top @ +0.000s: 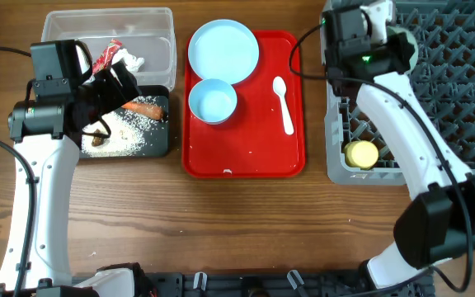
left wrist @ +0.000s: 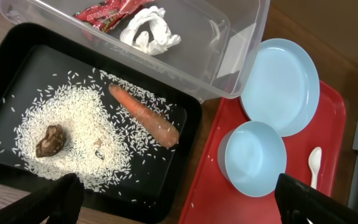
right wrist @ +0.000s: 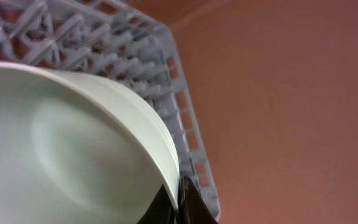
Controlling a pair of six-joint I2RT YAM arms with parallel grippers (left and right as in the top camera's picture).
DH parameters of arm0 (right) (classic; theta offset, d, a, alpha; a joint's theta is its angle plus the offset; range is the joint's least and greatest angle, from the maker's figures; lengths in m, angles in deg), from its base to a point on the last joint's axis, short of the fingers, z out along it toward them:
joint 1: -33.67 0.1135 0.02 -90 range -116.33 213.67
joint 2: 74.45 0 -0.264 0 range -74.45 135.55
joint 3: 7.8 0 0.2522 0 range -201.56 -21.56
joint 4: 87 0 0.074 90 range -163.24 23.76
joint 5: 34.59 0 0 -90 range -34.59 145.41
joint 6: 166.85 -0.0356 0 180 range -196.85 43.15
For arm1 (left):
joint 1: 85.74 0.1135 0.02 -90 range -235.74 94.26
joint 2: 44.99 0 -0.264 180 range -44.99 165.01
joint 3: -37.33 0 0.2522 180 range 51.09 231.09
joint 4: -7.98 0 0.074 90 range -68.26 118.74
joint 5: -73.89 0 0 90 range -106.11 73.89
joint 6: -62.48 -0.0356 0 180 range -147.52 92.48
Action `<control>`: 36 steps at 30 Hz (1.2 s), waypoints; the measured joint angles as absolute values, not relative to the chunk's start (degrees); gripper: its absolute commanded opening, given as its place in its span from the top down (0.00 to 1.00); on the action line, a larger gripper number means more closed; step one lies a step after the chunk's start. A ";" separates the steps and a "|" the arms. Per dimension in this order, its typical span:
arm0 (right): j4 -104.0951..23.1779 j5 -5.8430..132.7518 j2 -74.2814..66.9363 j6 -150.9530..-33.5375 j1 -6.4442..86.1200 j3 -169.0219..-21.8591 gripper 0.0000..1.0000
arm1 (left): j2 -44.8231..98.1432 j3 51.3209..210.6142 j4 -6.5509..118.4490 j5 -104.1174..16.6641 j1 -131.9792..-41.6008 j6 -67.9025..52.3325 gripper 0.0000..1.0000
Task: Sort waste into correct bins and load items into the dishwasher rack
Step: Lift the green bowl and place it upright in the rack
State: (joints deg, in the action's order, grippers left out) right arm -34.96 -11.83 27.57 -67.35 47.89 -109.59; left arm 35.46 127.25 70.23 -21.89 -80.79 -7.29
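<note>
The clear tub (top: 159, 41) holds the red wrapper (left wrist: 101, 11) and white paper (left wrist: 149, 30). The black tray (left wrist: 5, 68) holds rice (left wrist: 67, 118), the carrot (left wrist: 145, 115) and the dark lump (left wrist: 50, 140). My left gripper (left wrist: 179, 199) hovers open and empty above that tray. The blue plate (top: 223, 51), blue bowl (top: 213, 101) and white spoon (top: 283, 103) lie on the red tray (top: 246, 148). My right gripper (right wrist: 178, 199) is shut on the mint bowl's (right wrist: 73, 143) rim, over the grey rack. The yellow cup (top: 361, 153) sits in the rack.
The red tray lies between the black tray and the rack. The left arm (top: 44, 165) reaches over the table's left side, and the right arm (top: 411, 148) crosses the rack's left part. Bare wood runs along the front.
</note>
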 measured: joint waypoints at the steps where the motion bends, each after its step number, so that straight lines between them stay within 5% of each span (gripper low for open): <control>1: -38.28 -12.09 28.14 -65.95 47.41 -109.37 0.96 | 35.46 127.25 70.28 -21.91 -80.79 -7.29 0.00; 12: -97.63 -13.65 46.24 -28.20 44.29 -109.07 0.96 | 35.46 127.25 70.36 -21.89 -80.79 -7.29 0.00; 18: -99.07 -13.65 51.68 -18.96 44.29 -109.07 0.96 | 35.46 127.25 70.36 -21.91 -80.79 -7.29 0.00; 32: -93.98 -14.74 51.94 -18.17 47.17 -109.11 0.96 | 35.46 127.25 70.36 -21.89 -80.79 -7.29 0.00; 34: -92.25 -15.79 51.94 -18.22 47.87 -109.20 0.82 | 35.46 127.25 70.36 -21.91 -80.79 -7.29 0.00; 36: -91.27 -16.01 51.99 -18.24 48.18 -109.20 0.82 | 35.46 127.25 70.36 -21.91 -80.79 -7.29 0.00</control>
